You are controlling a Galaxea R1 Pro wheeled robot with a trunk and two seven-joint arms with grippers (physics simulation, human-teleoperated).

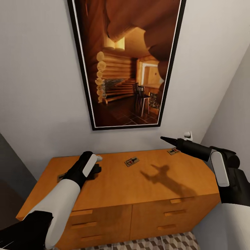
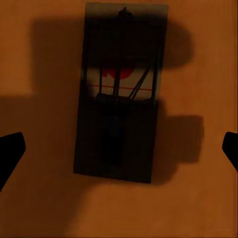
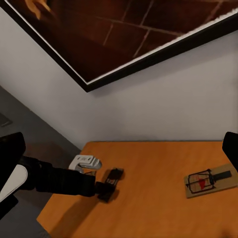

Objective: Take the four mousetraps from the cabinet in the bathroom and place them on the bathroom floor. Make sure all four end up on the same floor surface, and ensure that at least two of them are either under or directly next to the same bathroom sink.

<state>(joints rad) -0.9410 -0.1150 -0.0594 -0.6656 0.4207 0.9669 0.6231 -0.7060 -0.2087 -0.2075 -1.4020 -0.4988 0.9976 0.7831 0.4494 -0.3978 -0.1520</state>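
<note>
Left claw [image 1: 96, 169] is low over the cabinet [image 1: 114, 184] top, far-left area, pointing straight down. Fingers spread wide, nothing gripped. In the left wrist view the target mousetrap [image 2: 119, 99] lies flat right under me, in my shadow, centred between the two fingertips [image 2: 10, 151], short width running across the gap.

Risks from here, as I judge them:
- The trap is thin and flat on the surface. If I close too high the fingers pass over it; too low and they jam into the wood.
- The wire bar and spring stick up. Catching those rather than the wooden base could twist it or let it pop out.
- Its far end is close to the back wall, so a nudge could shove it out of reach.

Left arm pose: reaching forward from near-left, forearm angled up over the front edge, wrist bent down.

Right claw [image 1: 166, 139]: arm raised at right, extended toward the far wall above the cabinet's far-right corner; in the head view I can't tell whether the fingers are parted. It carries nothing.

Other traps: middle mousetrap [image 1: 132, 161] at centre-far, another mousetrap [image 1: 173, 151] far right near the wall. Bathroom floor [image 1: 173, 242] tiles show below the drawers.
</note>
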